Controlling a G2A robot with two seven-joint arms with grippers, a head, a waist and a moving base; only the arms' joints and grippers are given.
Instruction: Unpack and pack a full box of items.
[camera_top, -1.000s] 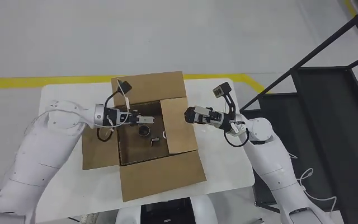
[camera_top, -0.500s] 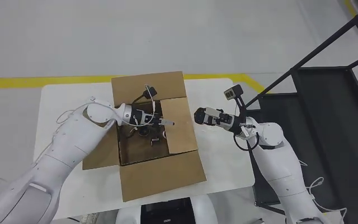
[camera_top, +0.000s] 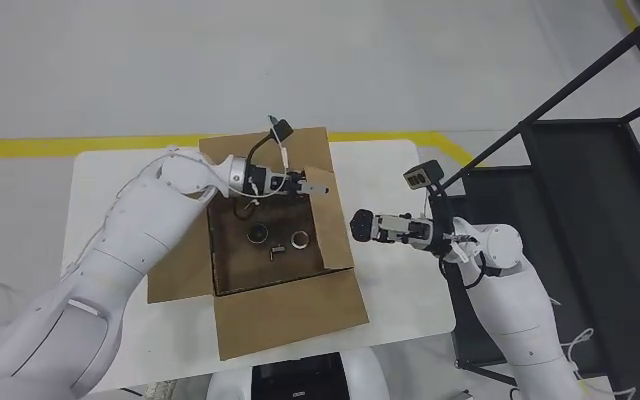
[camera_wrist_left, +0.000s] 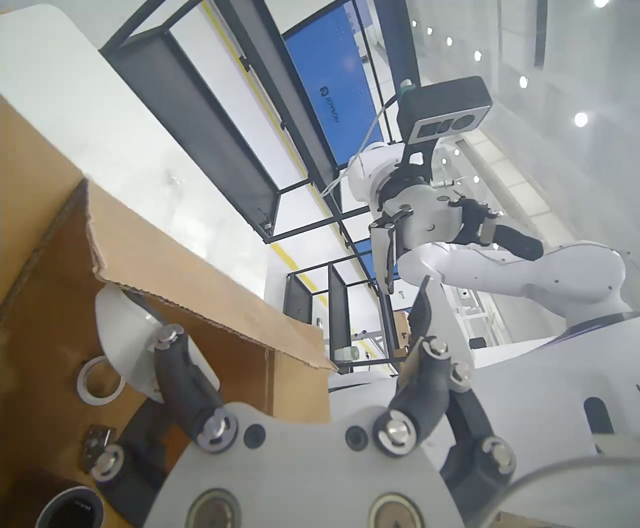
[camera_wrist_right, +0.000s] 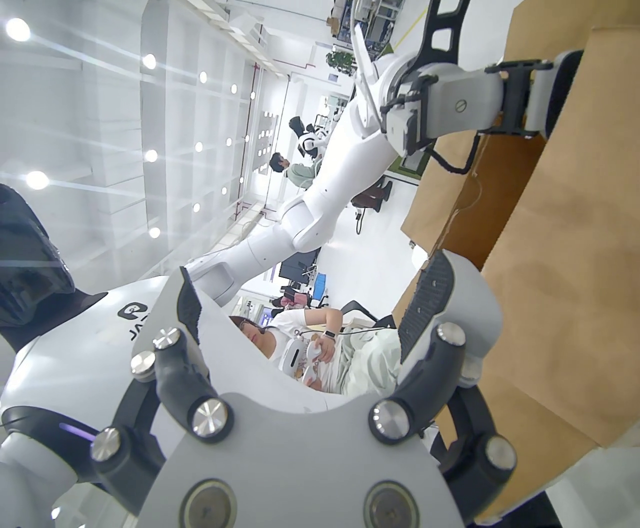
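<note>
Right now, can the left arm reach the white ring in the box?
Probably yes: the box stands open, the white ring lies uncovered inside, and the left gripper is close, astride a flap.

The left arm (camera_top: 150, 215) and right arm (camera_top: 505, 290) have glossy white shells with black joint bands. The left gripper (camera_wrist_left: 265, 300) and right gripper (camera_wrist_right: 312, 280) have grey plates, silver screws, black links and ribbed black pads (camera_wrist_right: 430, 295). A black cable (camera_wrist_right: 450, 167) loops at the left wrist, and a black wrist camera (camera_wrist_left: 445, 112) sits on a bracket.

White table (camera_top: 388, 165); open cardboard box (camera_top: 285, 310) on it, flaps splayed.
</note>
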